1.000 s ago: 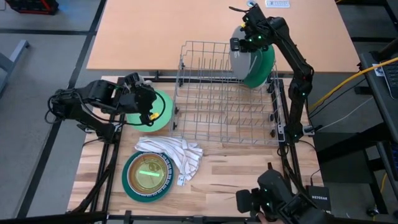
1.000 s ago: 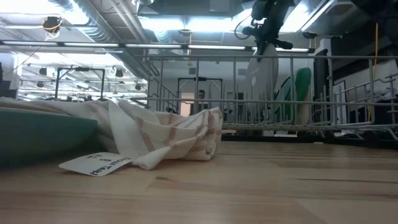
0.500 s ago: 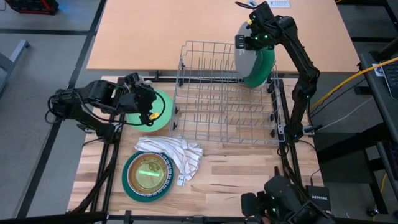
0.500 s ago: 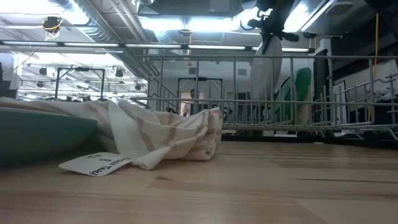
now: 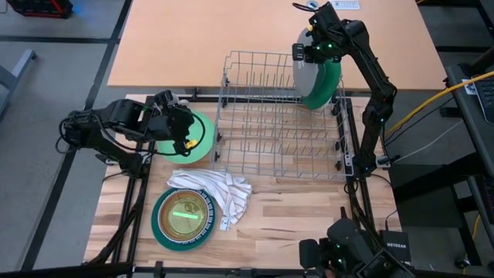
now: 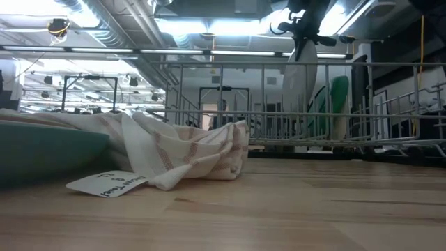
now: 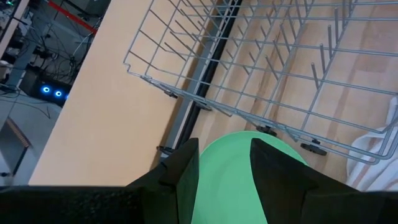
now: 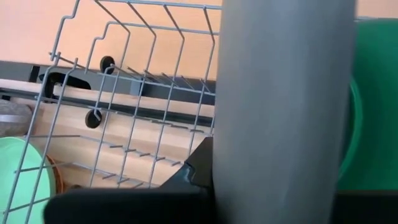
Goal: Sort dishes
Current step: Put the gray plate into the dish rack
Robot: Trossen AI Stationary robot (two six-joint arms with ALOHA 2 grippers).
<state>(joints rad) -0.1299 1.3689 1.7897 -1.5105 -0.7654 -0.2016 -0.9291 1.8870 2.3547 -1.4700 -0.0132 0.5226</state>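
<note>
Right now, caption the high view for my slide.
Right gripper holds a grey plate upright over the wire rack; left gripper hovers open above a green plate.

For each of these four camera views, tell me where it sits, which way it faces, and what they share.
High view: overhead, facing straight down; both arms, wire rack.
Low view: tabletop height, facing level across; striped cloth, right hand above.
Left wrist view: left arm, past its own fingers onto light green plate.
Right wrist view: right arm, at its gripped grey plate.
Shared: all show the rack.
</note>
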